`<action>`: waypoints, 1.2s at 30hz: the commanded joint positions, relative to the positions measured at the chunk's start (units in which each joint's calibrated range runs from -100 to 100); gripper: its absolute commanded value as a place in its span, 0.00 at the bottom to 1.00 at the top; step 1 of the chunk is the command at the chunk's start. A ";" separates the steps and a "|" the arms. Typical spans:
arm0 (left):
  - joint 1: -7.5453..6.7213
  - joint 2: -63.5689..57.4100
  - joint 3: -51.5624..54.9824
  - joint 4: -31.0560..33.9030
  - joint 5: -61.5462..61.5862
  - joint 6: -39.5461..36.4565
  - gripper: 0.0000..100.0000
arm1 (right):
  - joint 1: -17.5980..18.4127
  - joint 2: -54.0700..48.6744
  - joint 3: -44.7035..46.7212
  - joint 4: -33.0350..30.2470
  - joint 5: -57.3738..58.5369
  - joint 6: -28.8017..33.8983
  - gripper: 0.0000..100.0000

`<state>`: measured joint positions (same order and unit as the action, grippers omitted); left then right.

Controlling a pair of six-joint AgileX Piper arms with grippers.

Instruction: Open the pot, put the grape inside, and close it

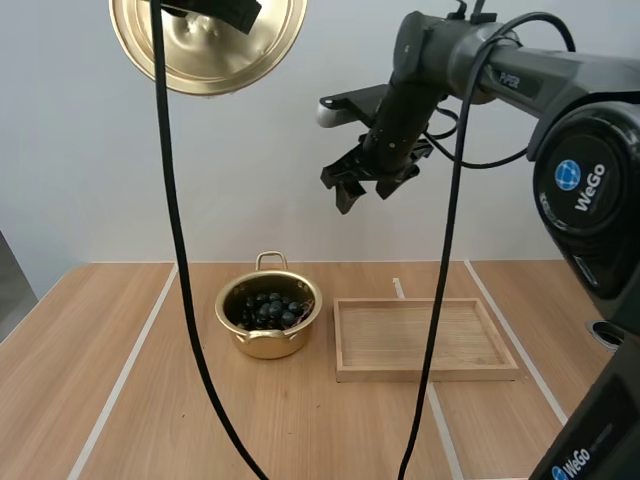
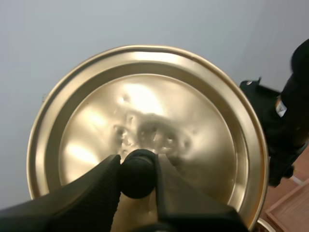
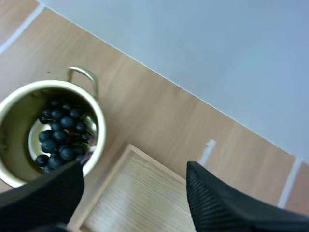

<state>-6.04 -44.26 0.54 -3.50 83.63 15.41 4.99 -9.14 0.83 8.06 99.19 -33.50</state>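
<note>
Lid (image 2: 145, 96): knob (image 2: 137, 174) pinched by left fingers (image 2: 96, 191). Pot (image 1: 262, 345) with grapes (image 1: 268, 310) on desk (image 1: 100, 400). Right fingers (image 3: 217, 203): wide apart; arm (image 1: 585, 190) reads "WeGo".

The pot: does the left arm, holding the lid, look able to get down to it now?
Probably yes. The pot stands open, grapes inside, nothing over its mouth. The left gripper holds the lid high up; the right gripper hangs open well above the table, so the way down looks free.
</note>
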 commanded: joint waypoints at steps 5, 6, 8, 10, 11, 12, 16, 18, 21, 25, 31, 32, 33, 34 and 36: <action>-0.05 4.40 -0.34 -4.11 2.98 -0.44 0.00 | -7.40 -8.04 8.19 0.58 -3.22 0.38 0.00; -0.05 5.17 -0.34 -4.37 3.81 -0.44 0.00 | -8.16 -9.21 9.26 1.22 -4.32 0.38 0.00; -0.05 6.66 -0.34 -5.00 5.30 -0.44 0.00 | -9.34 -11.55 11.34 2.41 -6.13 0.27 0.00; -0.05 8.29 -0.34 -5.65 6.61 -0.44 0.00 | -9.81 -14.26 13.90 3.02 -8.60 0.00 0.00; -0.05 9.00 -0.34 -6.03 7.30 -0.44 0.00 | -9.83 -15.68 15.25 3.16 -9.79 0.00 0.00; -0.05 9.87 -0.34 -6.17 7.53 -0.44 0.00 | -9.83 -16.79 16.63 3.16 -10.74 0.00 0.00; -0.05 12.58 1.75 -7.33 6.46 -0.44 0.00 | -9.83 -21.86 21.08 3.16 -15.90 0.76 0.00; -0.05 13.57 4.57 -7.59 4.30 -0.44 0.00 | -9.83 -23.92 22.95 3.42 -18.51 1.12 0.00; -0.05 15.18 9.89 -7.07 -0.60 -0.44 0.00 | -9.83 -26.45 25.46 4.18 -20.73 1.55 0.00; -0.05 17.48 17.10 -6.84 -7.10 -0.44 0.00 | -9.83 -28.15 27.25 4.07 -22.48 2.18 0.00; -0.05 22.60 25.68 -6.84 -17.45 -0.44 0.00 | -9.83 -28.30 28.65 4.27 -22.48 3.30 0.00; -0.05 23.48 26.50 -6.84 -18.52 -0.44 0.00 | -9.83 -28.30 28.81 4.28 -22.48 3.30 0.00; -0.05 24.59 27.36 -6.84 -19.61 -0.44 0.00 | -9.83 -28.30 28.81 4.14 -22.48 3.30 0.00; -0.05 25.72 27.95 -6.84 -20.51 -0.44 0.00 | -9.83 -28.30 28.81 4.02 -22.48 3.30 0.00; -0.05 27.73 28.84 -6.84 -21.12 -0.44 0.00 | -9.83 -28.30 28.81 4.02 -22.48 3.30 0.00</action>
<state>-6.04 -18.14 28.46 -9.92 66.00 15.31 -4.61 -36.53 29.47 11.99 77.57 -30.48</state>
